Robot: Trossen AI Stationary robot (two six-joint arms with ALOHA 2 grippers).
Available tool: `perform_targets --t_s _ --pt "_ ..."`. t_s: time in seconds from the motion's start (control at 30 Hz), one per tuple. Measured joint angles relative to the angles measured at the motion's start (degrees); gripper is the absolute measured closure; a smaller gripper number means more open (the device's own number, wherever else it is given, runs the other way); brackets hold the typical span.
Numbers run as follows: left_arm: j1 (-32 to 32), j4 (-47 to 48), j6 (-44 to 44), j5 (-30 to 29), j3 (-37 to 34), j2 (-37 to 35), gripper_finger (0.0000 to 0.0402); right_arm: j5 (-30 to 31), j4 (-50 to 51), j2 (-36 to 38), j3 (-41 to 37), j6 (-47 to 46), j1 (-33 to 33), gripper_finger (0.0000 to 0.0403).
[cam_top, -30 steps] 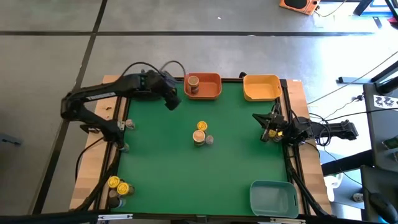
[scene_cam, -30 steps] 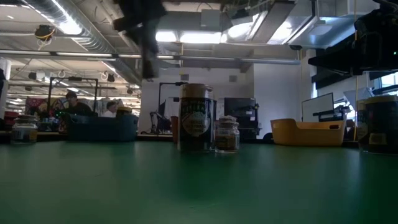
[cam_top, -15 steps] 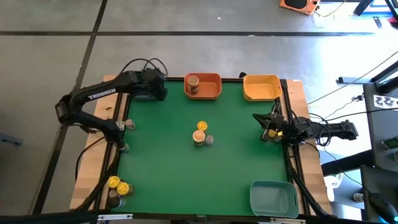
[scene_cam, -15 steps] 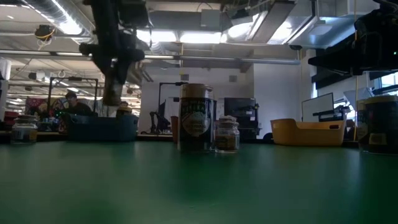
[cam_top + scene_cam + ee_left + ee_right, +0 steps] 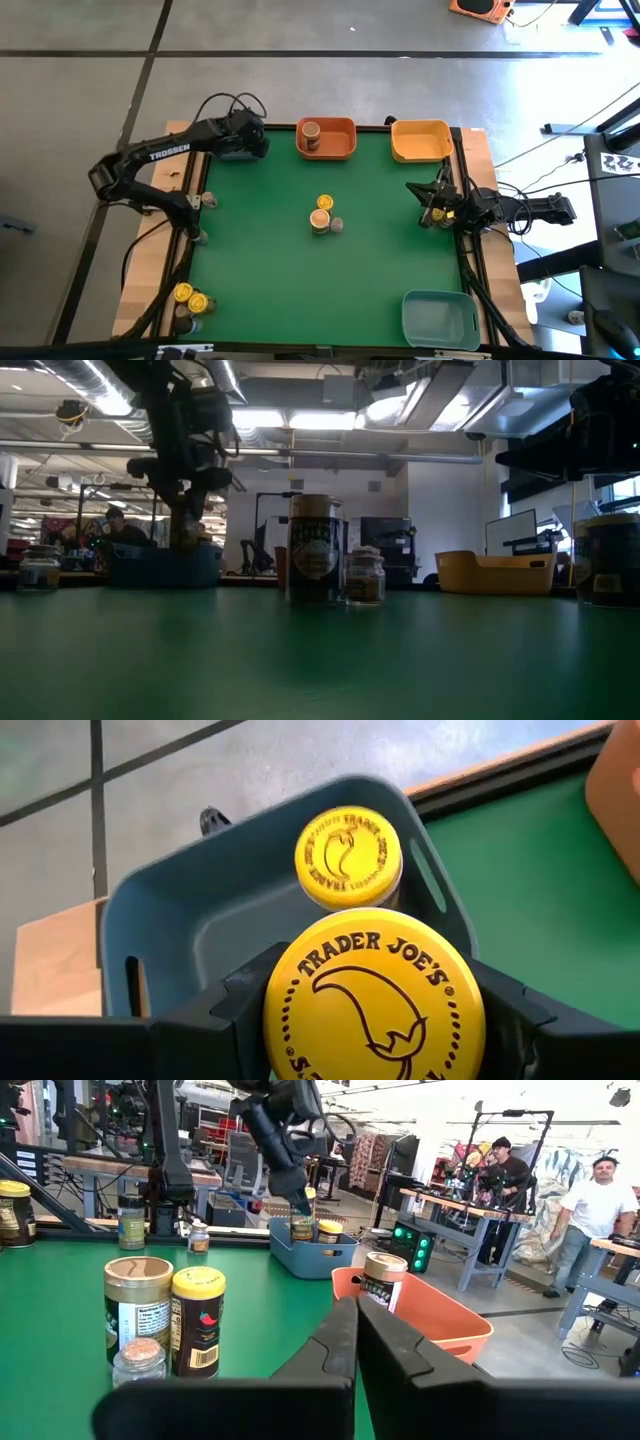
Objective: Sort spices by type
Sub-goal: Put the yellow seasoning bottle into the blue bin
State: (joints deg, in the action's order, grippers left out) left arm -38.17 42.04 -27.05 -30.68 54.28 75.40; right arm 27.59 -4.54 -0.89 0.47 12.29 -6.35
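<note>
Having swung from over the mat to the far-left corner, now lowering: left gripper clamping yellow-lidded Trader Joe's jar over blue-grey bin, beside matching jar. Nearing drop-off. Right gripper sitting shut, empty.

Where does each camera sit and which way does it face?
High: overhead, straight down on the table; left arm and right arm show.
Low: table height, level across at the centre jars; left arm at left.
Left wrist: down into a bin; left gripper holds a yellow-lid jar.
Right wrist: level across the table; right gripper shut.
Shared: low and right wrist both see the centre jars.
</note>
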Motion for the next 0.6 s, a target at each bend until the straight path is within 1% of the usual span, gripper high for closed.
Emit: perform_targets --t_s 0.13,0.3,0.6 --pt "-0.13 -2.55 0.07 0.11 -1.83 0.39 0.0180 0.00 0.00 0.00 0.02 0.00 0.00 0.0391" --pt "-0.27 -8.60 1.27 0.20 -4.77 0.39 0.0180 -0.10 0.00 0.00 0.01 0.02 0.00 0.0391" --pt "-0.35 -15.79 0.60 0.89 -10.56 0.39 0.0180 -0.13 0.04 0.00 0.00 0.01 0.00 0.0391"
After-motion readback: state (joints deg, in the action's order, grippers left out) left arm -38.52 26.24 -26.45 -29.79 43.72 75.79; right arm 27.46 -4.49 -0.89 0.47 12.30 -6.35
